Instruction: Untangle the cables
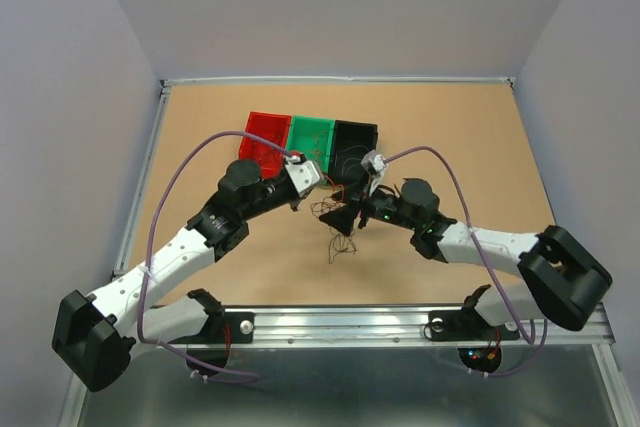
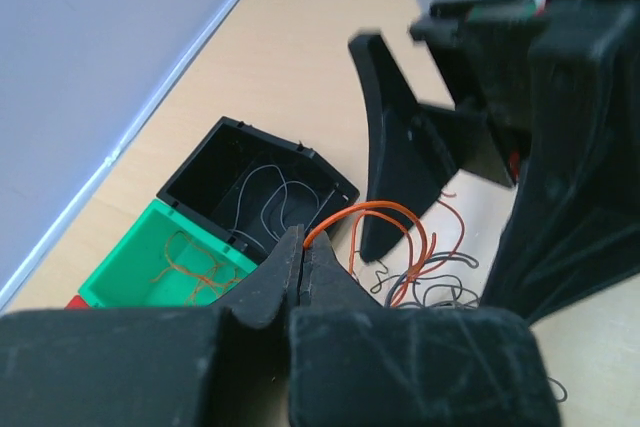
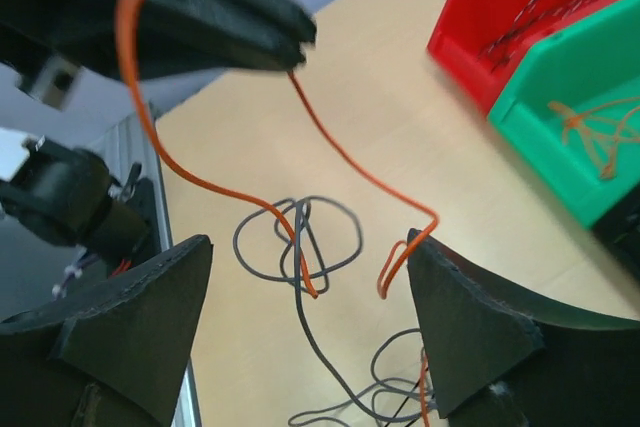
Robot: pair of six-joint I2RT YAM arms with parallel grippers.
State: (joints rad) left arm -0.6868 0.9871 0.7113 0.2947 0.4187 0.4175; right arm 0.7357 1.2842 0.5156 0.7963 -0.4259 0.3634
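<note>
The cables (image 1: 340,237) are a loose bunch of thin orange and grey wires on the brown table between the two arms. My left gripper (image 2: 303,239) is shut on one orange wire (image 2: 385,212), which arches up from its tips; the same gripper (image 3: 290,47) shows at the top of the right wrist view with the orange wire (image 3: 200,182) hanging from it. My right gripper (image 3: 310,242) stands open, wide apart. A curly grey wire (image 3: 300,247) and the orange wire's two loose ends hang between its fingers, one end brushing the right finger (image 3: 440,297).
Three small bins stand in a row behind the bunch: red (image 1: 268,137), green (image 1: 312,142) and black (image 1: 352,147). Thin wires lie in each. The right gripper's finger (image 2: 390,147) stands close in front of the left one. Lilac arm cables loop above both arms.
</note>
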